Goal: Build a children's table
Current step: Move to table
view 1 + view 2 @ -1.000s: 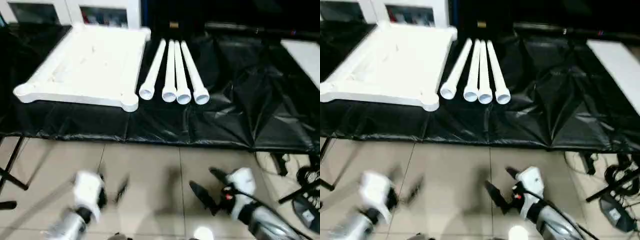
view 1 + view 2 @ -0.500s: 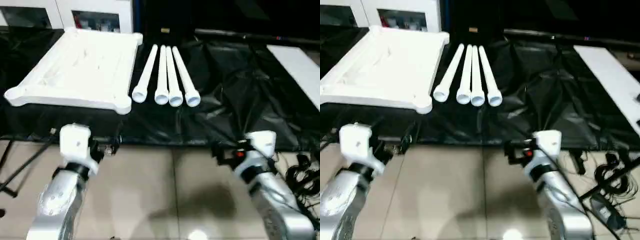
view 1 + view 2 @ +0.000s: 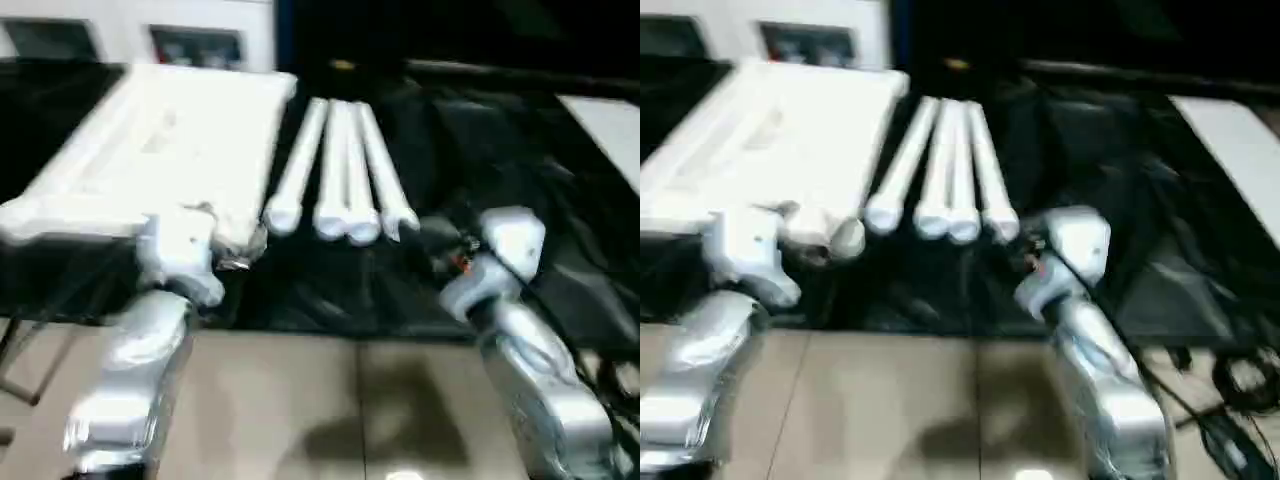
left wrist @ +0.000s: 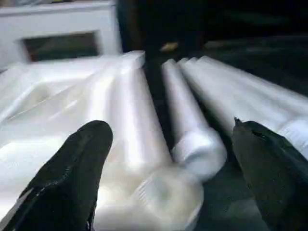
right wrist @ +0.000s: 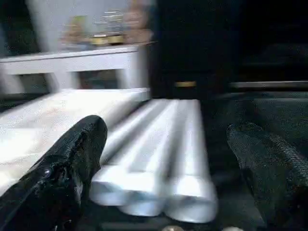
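On crinkled black sheet (image 3: 520,170), ribbed tabletop (image 3: 160,150), tapered legs (image 3: 340,170)

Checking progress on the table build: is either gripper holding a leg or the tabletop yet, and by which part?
Nothing is held. The left gripper and right gripper are both open, short of the four legs and the tabletop.

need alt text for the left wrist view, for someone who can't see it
Two black fingers of the open left gripper frame a corner of the white tabletop and the round ends of the white legs, which lie side by side on black sheeting. A white cabinet stands behind.
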Tool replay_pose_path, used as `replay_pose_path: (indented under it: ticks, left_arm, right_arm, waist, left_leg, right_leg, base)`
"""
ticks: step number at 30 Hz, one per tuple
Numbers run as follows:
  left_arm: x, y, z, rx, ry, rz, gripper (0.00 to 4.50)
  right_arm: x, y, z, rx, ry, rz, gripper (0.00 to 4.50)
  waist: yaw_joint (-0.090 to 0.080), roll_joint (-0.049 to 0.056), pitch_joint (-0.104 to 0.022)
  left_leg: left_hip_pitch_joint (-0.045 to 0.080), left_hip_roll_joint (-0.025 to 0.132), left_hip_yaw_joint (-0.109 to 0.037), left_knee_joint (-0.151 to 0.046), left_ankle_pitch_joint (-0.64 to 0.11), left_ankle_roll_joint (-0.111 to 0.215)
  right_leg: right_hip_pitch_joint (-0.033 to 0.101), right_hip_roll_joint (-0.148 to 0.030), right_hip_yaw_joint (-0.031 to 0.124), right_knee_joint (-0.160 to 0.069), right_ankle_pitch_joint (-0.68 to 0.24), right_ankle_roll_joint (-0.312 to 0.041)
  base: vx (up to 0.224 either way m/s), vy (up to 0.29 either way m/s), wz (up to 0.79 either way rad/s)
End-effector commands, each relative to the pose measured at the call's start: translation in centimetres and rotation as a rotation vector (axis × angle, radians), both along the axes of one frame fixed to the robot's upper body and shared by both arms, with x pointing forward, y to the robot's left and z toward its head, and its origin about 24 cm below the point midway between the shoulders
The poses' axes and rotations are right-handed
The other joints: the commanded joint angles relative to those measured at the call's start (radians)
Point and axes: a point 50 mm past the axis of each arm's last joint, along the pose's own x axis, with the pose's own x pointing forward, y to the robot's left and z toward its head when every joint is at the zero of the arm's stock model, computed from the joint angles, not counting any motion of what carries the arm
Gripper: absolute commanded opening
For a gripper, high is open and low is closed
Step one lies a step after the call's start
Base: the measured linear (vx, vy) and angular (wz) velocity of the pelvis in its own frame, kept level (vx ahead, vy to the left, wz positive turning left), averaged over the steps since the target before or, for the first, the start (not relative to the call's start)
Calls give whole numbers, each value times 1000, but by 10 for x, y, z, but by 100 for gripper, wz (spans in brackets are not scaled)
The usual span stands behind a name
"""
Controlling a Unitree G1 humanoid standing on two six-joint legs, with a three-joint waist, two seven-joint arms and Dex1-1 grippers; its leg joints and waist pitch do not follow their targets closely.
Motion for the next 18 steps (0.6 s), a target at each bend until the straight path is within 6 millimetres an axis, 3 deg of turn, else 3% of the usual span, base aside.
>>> replay_pose_path:
  ticks: [1, 2, 3, 4, 5, 6, 7, 8, 9, 10, 11, 12, 13, 14, 15, 16, 17, 18]
  left_arm:
    - [-3, -8, -6, -20, 29, -15, 449]
    - [-3, -8, -6, -19, 30, -15, 449]
    - [-2, -9, -7, -17, 32, -16, 449]
    - [-2, -10, -7, -13, 34, -18, 449]
    - [1, -10, -7, -10, 34, -19, 449]
    - [1, -10, -7, -10, 34, -19, 449]
    - [3, -10, -5, -17, 31, -17, 449]
    - [4, -10, -5, -23, 30, -17, 449]
    - [5, -10, -5, -22, 29, -16, 449]
    - [5, -10, -5, -21, 28, -16, 449]
    - [5, -10, -5, -19, 30, -15, 449]
    - [5, -10, -6, -19, 30, -14, 449]
    - [5, -10, -6, -20, 33, -13, 449]
    - [5, -11, -7, -18, 40, -10, 449]
    - [5, -11, -7, -14, 37, -7, 449]
    - [6, -11, -7, -11, 35, -5, 449]
    - [6, -10, -6, -12, 22, 7, 449]
    - [6, -10, -5, -14, 13, 16, 449]
  right_arm:
    - [0, -12, -10, -14, 46, -70, 450]
    - [-1, -13, -12, -17, 55, -68, 450]
    - [-2, -15, -14, -22, 67, -66, 450]
    - [-2, -18, -17, -28, 79, -80, 450]
    - [-4, -21, -24, -33, 119, -95, 450]
    - [-4, -21, -24, -33, 119, -95, 450]
    - [-5, -22, -28, -60, 136, -96, 450]
    - [-5, -22, -28, -76, 138, -95, 450]
    - [-5, -22, -28, -83, 135, -92, 450]
    - [-5, -21, -28, -87, 133, -90, 450]
    - [-5, -21, -28, -82, 132, -87, 450]
    - [-5, -21, -28, -82, 133, -87, 450]
    - [-4, -21, -28, -96, 146, -97, 450]
    - [-3, -19, -29, -93, 150, -77, 450]
    - [-3, -18, -29, -92, 147, -62, 450]
    - [-3, -17, -29, -91, 145, -53, 450]
    - [-3, -15, -29, -102, 142, -46, 450]
    - [-3, -15, -29, -112, 140, -42, 450]
  waist:
    - [51, 5, -35]
    - [49, 1, -33]
    - [51, 15, -28]
    - [49, 27, -16]
    - [47, 56, 6]
    - [42, 76, 11]
    - [19, 122, 26]
    - [-25, 153, 21]
    - [-18, 149, 5]
    - [-23, 152, -3]
    - [-26, 152, 1]
    - [-29, 143, -1]
    - [-36, 126, -8]
    - [-38, 97, -6]
    - [-34, 79, -13]
    - [9, 46, -29]
    - [21, 38, -42]
    - [30, 44, -48]
  left_leg:
    - [-122, -47, 24, 149, 29, 201]
    - [-180, 11, -15, 195, 69, 92]
    - [-189, 23, -24, 202, 84, 45]
    - [-192, 50, -31, 190, 111, 1]
    - [-173, 75, -30, 138, 172, 5]
    - [-158, 89, -28, 79, 195, 15]
    - [-154, 96, -23, -39, 107, 26]
    - [-107, 170, -106, -135, -416, -43]
    - [-69, 201, -136, -151, -525, -37]
    - [-35, 196, -144, -144, -503, 67]
    - [-36, 187, -139, -141, -454, 114]
    - [-31, 181, -132, -141, -410, 163]
    - [-15, 165, -125, -142, -315, 246]
    - [-25, 134, -89, -133, -224, 280]
    - [-47, 106, -60, -112, -154, 278]
    - [-156, 12, 14, 24, 3, 254]
    - [-222, 47, -24, 81, 192, 187]
    - [-226, 58, -34, 61, 310, 141]
  right_leg:
    - [214, -142, 205, -191, -157, -295]
    - [250, -150, 188, -155, -150, -449]
    - [243, -155, 176, -156, -120, -490]
    - [224, -161, 146, -178, -98, -527]
    - [177, -138, 73, -214, -239, -481]
    - [163, -100, 32, -215, -335, -419]
    - [188, -9, -44, -202, -482, -292]
    - [135, 77, -64, -30, -362, -147]
    - [125, 67, -51, 11, -274, -100]
    - [88, 50, -48, 30, -112, -18]
    - [84, 48, -51, 27, -83, -8]
    - [81, 44, -52, 19, -60, -4]
    - [69, 32, -46, -4, -21, -2]
    - [80, 4, -21, -66, 14, -24]
    - [108, -23, 5, -110, 51, -38]
    - [225, -125, 127, -181, 42, -127]
    - [275, -180, 163, -145, 288, -200]
    - [265, -156, 139, -103, 572, -205]
  base:
    - [32, -22, 23]
    - [173, 40, 8]
    - [173, 40, 8]
    - [133, 45, -8]
    - [108, 53, -1]
    - [108, 53, -1]
    - [108, 114, -3]
    - [133, 132, -1]
    - [133, 132, -1]
    - [161, 87, 7]
    - [149, 61, -3]
    - [149, 61, -3]
    - [144, 29, -12]
    - [149, -16, -5]
    - [149, -16, -5]
    - [141, -74, 10]
    - [147, -50, 6]
    - [147, -50, 6]
